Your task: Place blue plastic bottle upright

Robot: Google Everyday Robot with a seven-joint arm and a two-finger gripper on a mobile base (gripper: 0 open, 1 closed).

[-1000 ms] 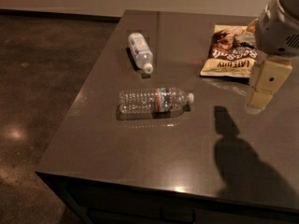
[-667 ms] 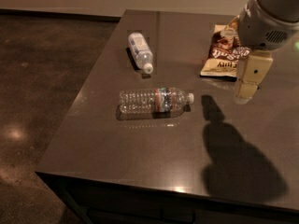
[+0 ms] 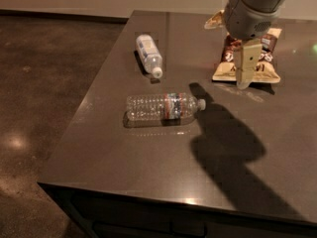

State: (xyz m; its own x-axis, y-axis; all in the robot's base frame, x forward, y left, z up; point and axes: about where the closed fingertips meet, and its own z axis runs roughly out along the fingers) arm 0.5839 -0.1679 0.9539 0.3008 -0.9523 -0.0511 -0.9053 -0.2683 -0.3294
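Observation:
The blue plastic bottle [image 3: 148, 55] lies on its side at the back left of the dark table [image 3: 148, 157], white cap toward the front. It is short and pale bluish with a white label. My gripper [image 3: 246, 68] hangs above the table at the right, in front of the snack bag, well to the right of the bottle and apart from it. It holds nothing that I can see.
A longer clear ribbed bottle [image 3: 163, 107] with a red-and-blue band lies on its side at mid-table, cap to the right. A brown and cream snack bag [image 3: 260, 66] lies at the back right. The table's left and front edges drop to a dark floor [image 3: 44, 83].
My gripper and arm have moved left, toward the middle of the table, and its shadow moved left with it. Neither bottle has moved.

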